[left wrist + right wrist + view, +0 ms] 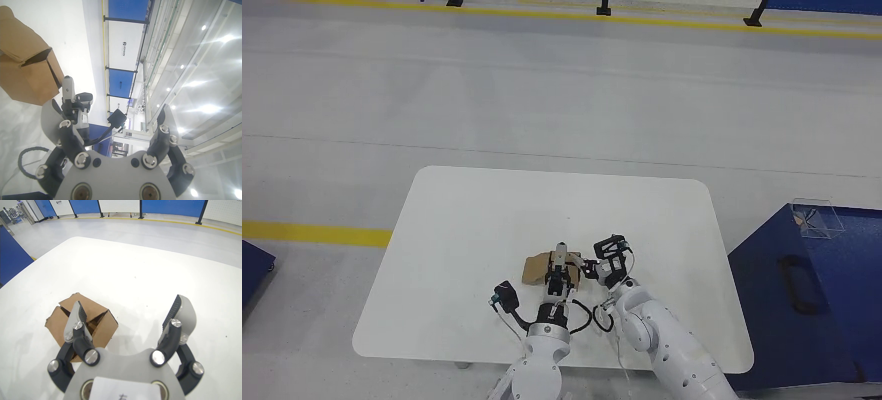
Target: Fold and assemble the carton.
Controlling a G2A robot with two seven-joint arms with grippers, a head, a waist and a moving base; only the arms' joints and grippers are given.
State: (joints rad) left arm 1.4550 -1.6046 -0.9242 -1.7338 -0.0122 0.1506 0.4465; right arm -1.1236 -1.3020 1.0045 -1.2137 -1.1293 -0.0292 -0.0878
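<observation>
The right end effector (pixel 128 306) is pictured spread wide with nothing gripped. One grey, black-padded finger (pixel 75 315) is laid across the open top of the small brown cardboard carton (pixel 103 330); whether the two are touching cannot be told from that wrist view. In the left wrist view, the fingertip is shown right at an edge of the carton's gaping end.

The left end effector (pixel 105 108) is likewise held fully open and empty. It is turned on its side so that one finger is stacked above the other, close by the carton, and in the top view it is seen overlapping the carton.

The carton is found partly folded, its end flaps loosely overlapped with dark gaps left between them. It is rested on the rounded white worktop (pixel 492 215), near the middle of it.

A blue cabinet (pixel 802 290) is placed on the floor off the worktop's right side, and a yellow line (pixel 312 233) is painted across the grey floor.
</observation>
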